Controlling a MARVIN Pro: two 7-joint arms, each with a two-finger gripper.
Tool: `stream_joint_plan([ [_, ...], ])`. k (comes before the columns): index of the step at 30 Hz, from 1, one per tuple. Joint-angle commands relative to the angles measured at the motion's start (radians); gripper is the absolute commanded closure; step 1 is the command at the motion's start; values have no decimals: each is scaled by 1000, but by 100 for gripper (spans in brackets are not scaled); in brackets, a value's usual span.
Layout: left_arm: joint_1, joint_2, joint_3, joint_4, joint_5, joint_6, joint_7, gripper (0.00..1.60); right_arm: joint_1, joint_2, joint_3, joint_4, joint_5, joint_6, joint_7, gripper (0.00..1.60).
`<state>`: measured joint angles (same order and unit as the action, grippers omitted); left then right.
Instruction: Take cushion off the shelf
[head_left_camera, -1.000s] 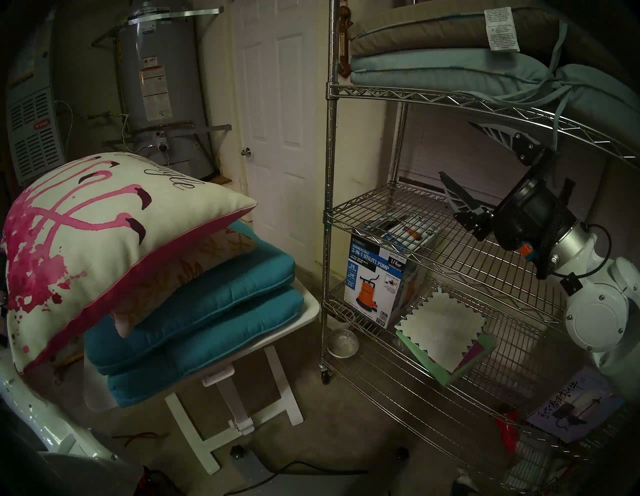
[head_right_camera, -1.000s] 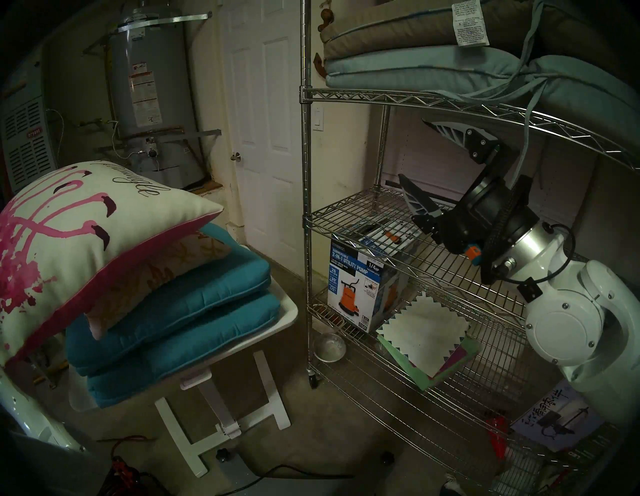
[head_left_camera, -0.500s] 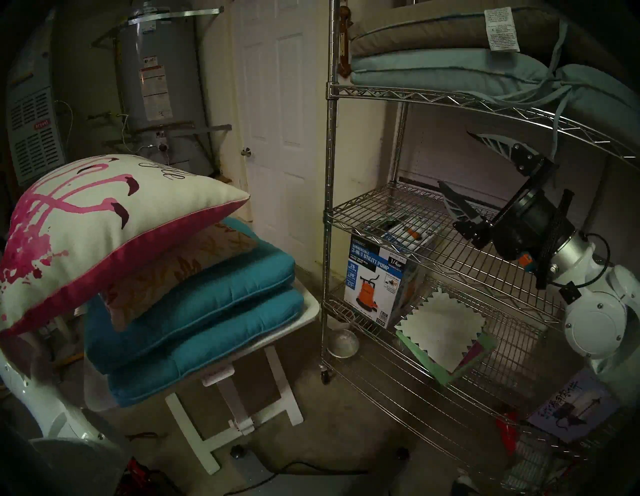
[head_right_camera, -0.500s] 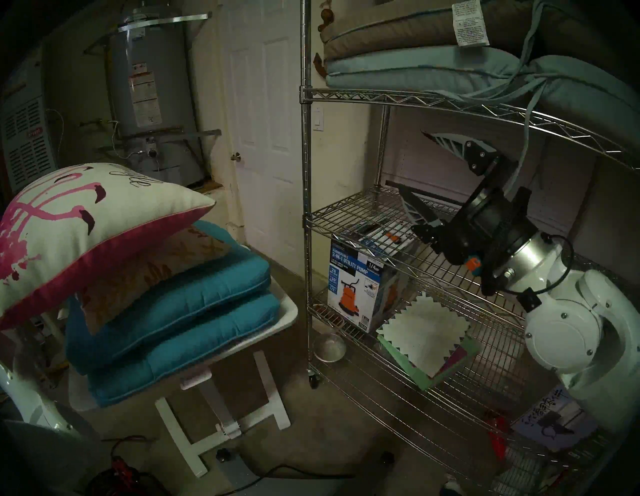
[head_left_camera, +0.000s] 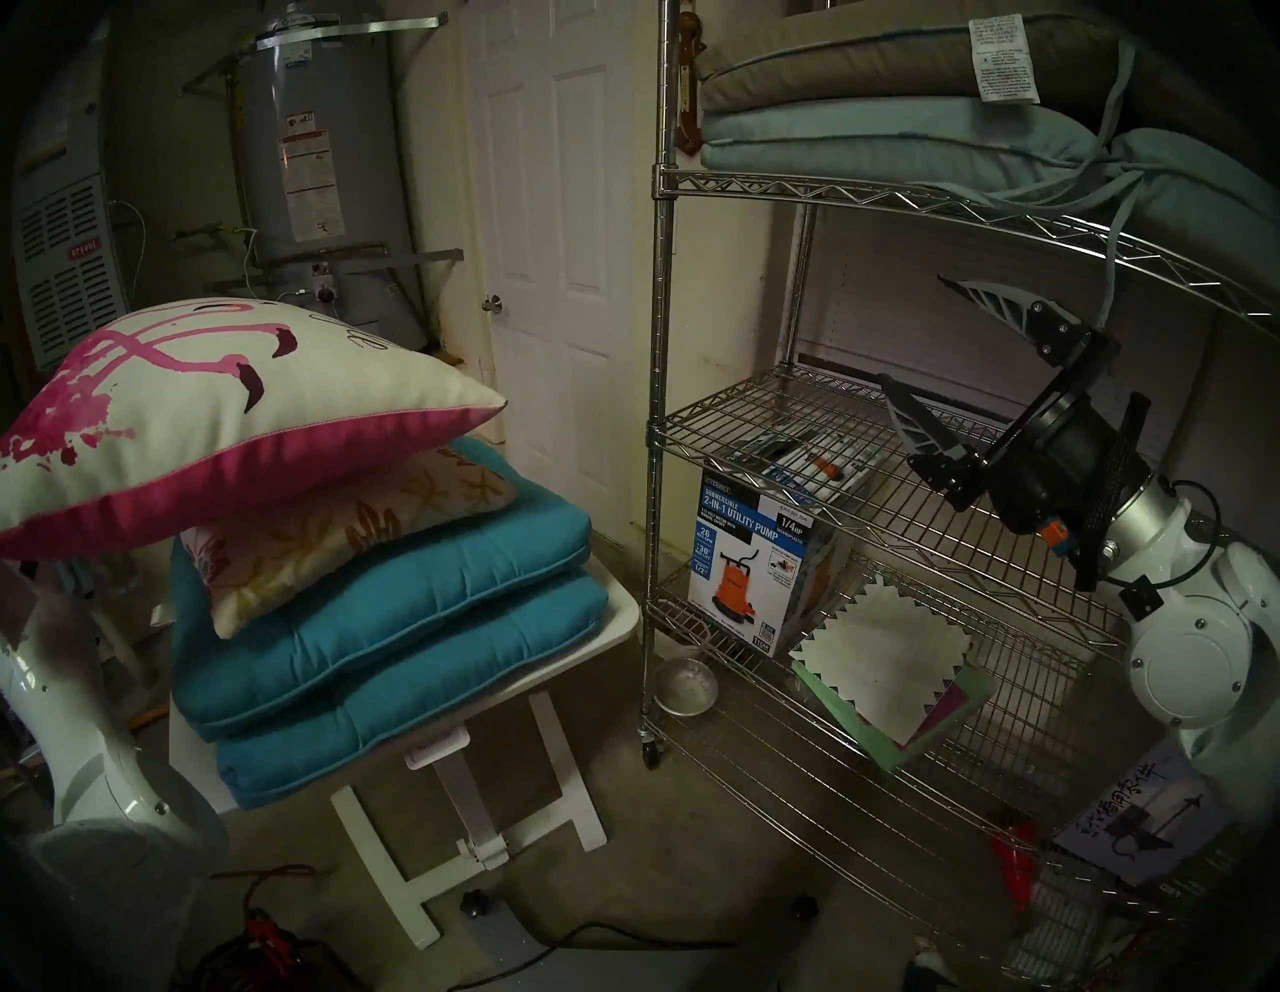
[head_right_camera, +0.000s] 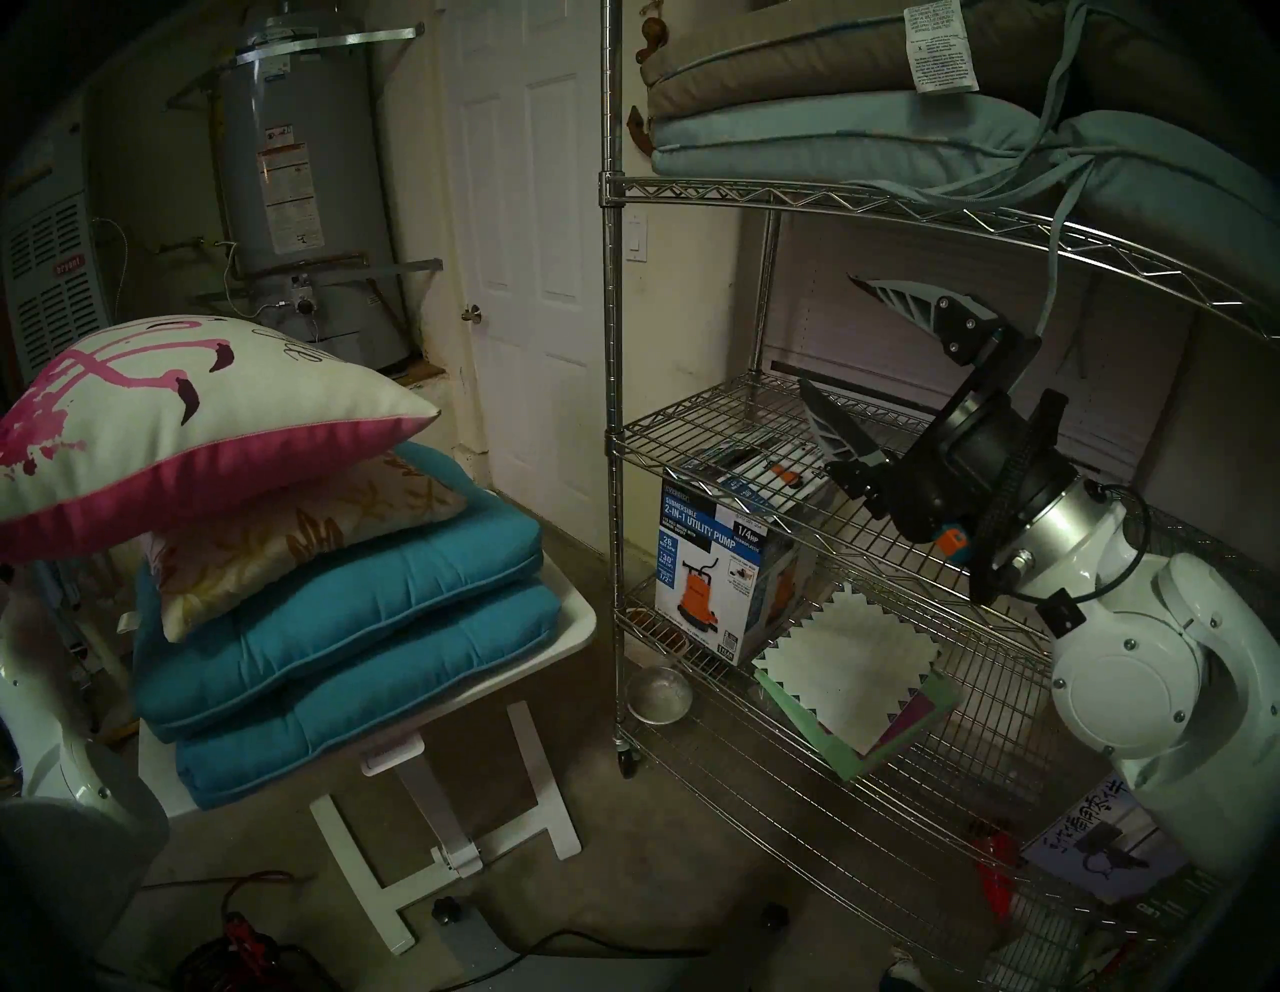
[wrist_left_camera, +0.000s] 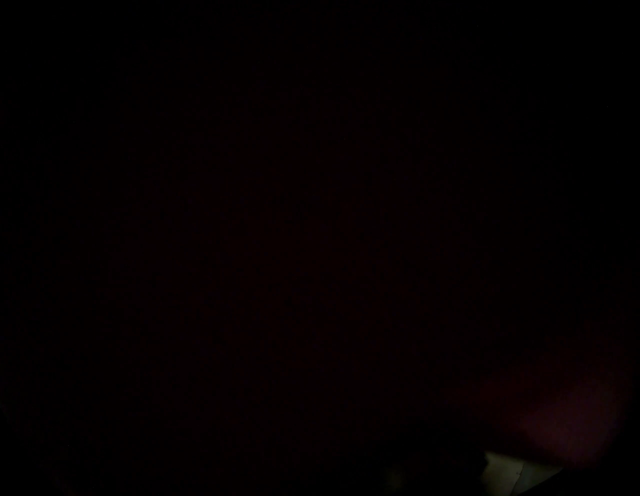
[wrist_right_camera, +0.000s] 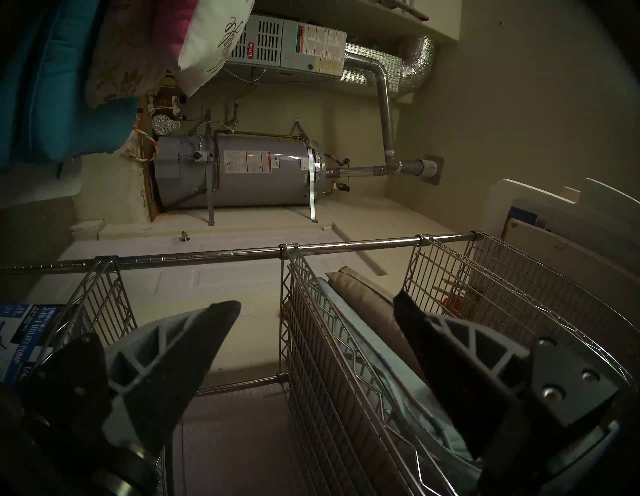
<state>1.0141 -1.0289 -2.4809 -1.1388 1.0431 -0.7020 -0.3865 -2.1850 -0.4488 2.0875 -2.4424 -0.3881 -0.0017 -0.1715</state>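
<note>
The right gripper (head_left_camera: 907, 332) sits with its fingers spread in the bare gap between two tiers of the shelf (head_left_camera: 796, 188). The tier above carries stacked seat cushions (head_left_camera: 866, 131) whose ties (head_left_camera: 1115, 228) dangle into that gap just beside the gripper. Lower tiers are crowded by a pump box (head_left_camera: 751, 554) and paper sheets (head_left_camera: 886, 665). The desk (head_left_camera: 623, 616) is piled with cushions, the flamingo pillow (head_left_camera: 242, 415) uppermost.

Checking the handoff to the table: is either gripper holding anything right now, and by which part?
Left gripper, hidden, likely holds the flamingo cushion at its near-left end; right gripper is open and empty.
</note>
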Motion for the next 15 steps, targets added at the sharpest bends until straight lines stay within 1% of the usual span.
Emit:
stream_joint_plan([
  [1,-93,42,83,61,46,-5,56,160,-8,-30,23,-1,-3,-16,-7,0],
  [5,-116,46,125,107,82,-7,99,160,-19,-50,38,-1,-6,-31,-6,0],
  [15,-177,55,214,178,161,-6,207,160,-44,-85,64,-1,-12,-69,-6,0],
])
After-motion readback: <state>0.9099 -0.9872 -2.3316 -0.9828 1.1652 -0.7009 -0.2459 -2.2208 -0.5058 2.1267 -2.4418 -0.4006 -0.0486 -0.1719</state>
